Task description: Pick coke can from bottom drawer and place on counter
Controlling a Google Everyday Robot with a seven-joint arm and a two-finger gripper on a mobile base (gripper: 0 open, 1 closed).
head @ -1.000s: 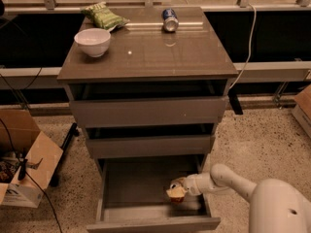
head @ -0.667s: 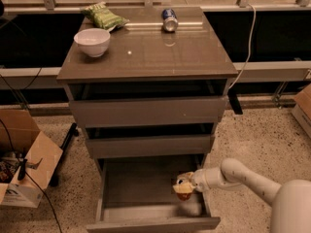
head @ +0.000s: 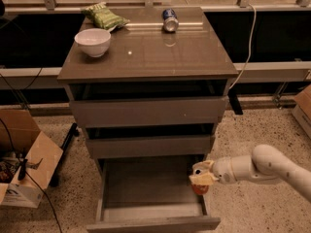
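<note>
Nearest you, the bottom drawer (head: 153,224) stands pulled out toward the camera, its flat front cut off at the lower edge of the view and its floor showing bare grey-brown. At the drawer's right wall your end effector (head: 203,174) reaches in from the right on a white arm (head: 257,166), whose far end runs out of view. Its pale fingers are closed around the coke can (head: 198,189). A small red patch of the can shows just beneath them; its silver top shows between the fingers. That patch hangs below the grip, so the can's long axis looks roughly vertical, but you cannot tell this for certain. The can sits above the drawer's right edge, well below the counter (head: 155,52). Behind it, the two upper drawers (head: 148,111) are partly open, their insides dark. To the left on the floor lies an open cardboard box (head: 26,159). On the counter stand a white bowl (head: 92,41) at the left, a green bag (head: 103,16) behind it, and a blue-and-silver can (head: 169,20) lying on its side at the far edge.
</note>
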